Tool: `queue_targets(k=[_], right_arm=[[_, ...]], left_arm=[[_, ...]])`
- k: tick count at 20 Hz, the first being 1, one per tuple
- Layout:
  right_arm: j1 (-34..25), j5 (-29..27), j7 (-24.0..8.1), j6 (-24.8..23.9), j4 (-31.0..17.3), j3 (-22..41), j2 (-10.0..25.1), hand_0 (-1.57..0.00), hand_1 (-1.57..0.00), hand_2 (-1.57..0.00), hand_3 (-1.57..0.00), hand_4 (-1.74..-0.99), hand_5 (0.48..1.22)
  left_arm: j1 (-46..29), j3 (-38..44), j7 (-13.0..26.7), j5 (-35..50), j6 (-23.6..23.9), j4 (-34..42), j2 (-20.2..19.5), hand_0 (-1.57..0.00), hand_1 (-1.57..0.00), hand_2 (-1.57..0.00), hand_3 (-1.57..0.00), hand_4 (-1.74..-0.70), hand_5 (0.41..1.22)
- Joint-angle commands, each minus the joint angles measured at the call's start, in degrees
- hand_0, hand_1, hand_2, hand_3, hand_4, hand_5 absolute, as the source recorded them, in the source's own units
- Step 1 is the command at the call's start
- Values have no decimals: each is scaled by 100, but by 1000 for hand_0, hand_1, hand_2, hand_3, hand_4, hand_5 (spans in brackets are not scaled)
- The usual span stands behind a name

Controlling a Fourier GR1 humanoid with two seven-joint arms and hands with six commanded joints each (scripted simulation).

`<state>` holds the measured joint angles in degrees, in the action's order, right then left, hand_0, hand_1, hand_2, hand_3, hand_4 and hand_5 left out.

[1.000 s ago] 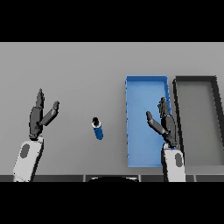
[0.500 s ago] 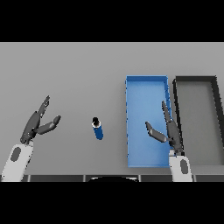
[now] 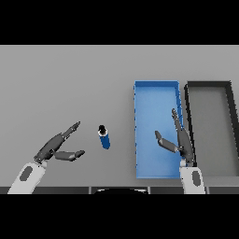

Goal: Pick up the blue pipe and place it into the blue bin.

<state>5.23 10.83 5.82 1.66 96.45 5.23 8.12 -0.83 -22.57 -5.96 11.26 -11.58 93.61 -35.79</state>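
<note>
grey table [image 3: 70, 84], flat, plain surface, fills the whole view; dark bin [image 3: 208, 88] sits on it at far right, long rectangular tray with black walls and grey floor, long side running away from the near edge, nothing visible inside, right edge near the frame border

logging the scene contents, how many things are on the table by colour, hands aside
blue: 2, the blue pipe and the blue bin
dark grey: 1, the dark bin right of the blue one
total: 3
</note>
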Motion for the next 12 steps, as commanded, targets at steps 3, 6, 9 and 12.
queue_targets(k=[3,6,9,12], right_arm=[[22,-27,-89,-5,72,-8,-13,1,1,1,1,-1195,617],[0,-65,-105,22,67,-1,-39,1,1,1,1,-1213,625],[-15,-65,-241,-3,147,-7,-49,1,1,1,1,-1214,624],[48,-66,-247,24,228,-11,-6,1,1,1,1,-1202,621]], left_arm=[[138,-310,143,-283,-52,-102,220,1,1,1,1,-1138,455],[205,-529,197,-393,-1,-118,546,1,1,1,1,-1146,451],[446,-663,111,-574,76,-428,921,1,1,1,1,-1154,459],[698,-755,195,-678,202,-774,1357,1,1,1,1,-1150,460]])
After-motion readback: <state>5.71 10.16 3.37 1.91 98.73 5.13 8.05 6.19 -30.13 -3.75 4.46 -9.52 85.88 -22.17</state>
